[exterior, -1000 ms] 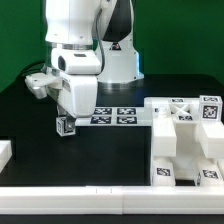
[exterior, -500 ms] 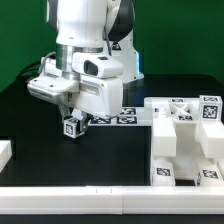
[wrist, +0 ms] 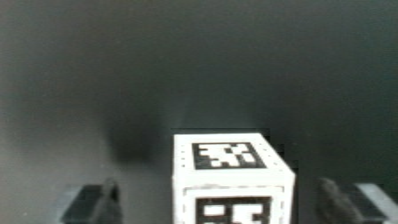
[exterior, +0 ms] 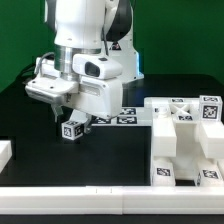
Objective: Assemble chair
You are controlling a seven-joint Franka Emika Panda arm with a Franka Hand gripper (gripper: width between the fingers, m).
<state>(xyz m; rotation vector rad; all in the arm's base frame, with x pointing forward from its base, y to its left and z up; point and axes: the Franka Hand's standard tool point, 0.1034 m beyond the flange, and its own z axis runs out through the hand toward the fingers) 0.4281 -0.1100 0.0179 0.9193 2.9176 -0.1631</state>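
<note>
A black worktop (exterior: 110, 155) fills the scene, with green behind it. On it, below the arm, a small white tagged peg (exterior: 73, 129) of the chair kit lies between the fingers of the claw (exterior: 68, 122). In the wrist view the fingers (wrist: 93, 203) stand apart from the peg's sides: released. The marker board (exterior: 122, 120) lies just beside it. Larger white chair parts (exterior: 185, 140) sit grouped at the exterior view's right.

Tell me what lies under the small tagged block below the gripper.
The small tagged block stands on the black table. The gripper hangs right over it, fingers on either side in the wrist view. The block's underside is covered, so nothing there can be seen.
</note>
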